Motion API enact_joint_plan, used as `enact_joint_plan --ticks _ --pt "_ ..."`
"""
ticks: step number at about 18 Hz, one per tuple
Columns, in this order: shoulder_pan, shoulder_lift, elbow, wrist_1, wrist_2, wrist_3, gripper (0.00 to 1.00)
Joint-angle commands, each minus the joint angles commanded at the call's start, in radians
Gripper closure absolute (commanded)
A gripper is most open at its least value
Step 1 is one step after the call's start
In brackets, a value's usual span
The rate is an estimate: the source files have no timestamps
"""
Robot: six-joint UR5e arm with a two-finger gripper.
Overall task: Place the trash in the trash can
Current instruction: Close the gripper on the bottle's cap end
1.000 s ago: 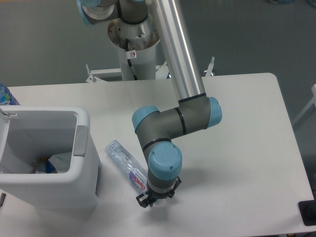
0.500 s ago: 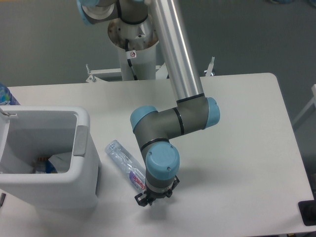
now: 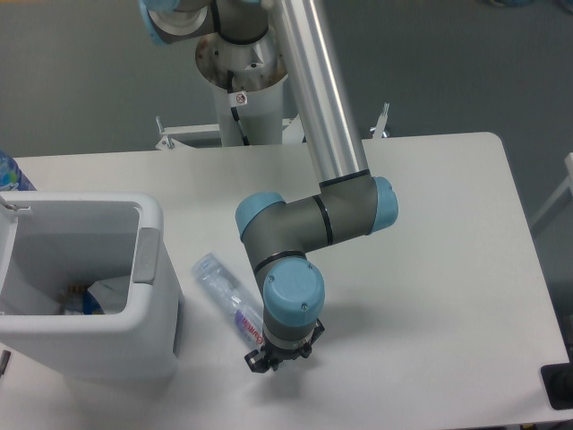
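Barely shifted end effector (image 3: 269, 361) beside flattened bottle (image 3: 228, 300) label end, grip state unclear

White table (image 3: 448, 233), tall white trash can (image 3: 134, 345) at left with crumpled wrapper (image 3: 109, 291) inside, flattened clear bottle (image 3: 224, 291) lying beside it, gripper (image 3: 271, 360) lowered at the bottle's labelled end, jaws hidden under the wrist
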Motion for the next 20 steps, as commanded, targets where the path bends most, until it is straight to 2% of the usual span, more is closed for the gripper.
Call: enact_joint_plan --ticks 6,8,11,17,20 --pt "0.000 0.012 0.009 -0.002 -0.002 0.002 0.74" --pt "0.002 0.029 0.012 -0.003 -0.002 0.014 0.82" --pt "0.003 0.052 0.017 0.002 -0.002 0.029 0.83" --pt "0.023 0.130 0.064 0.000 -0.008 0.052 0.82" --pt "0.044 0.158 0.129 0.002 -0.003 0.058 0.82"
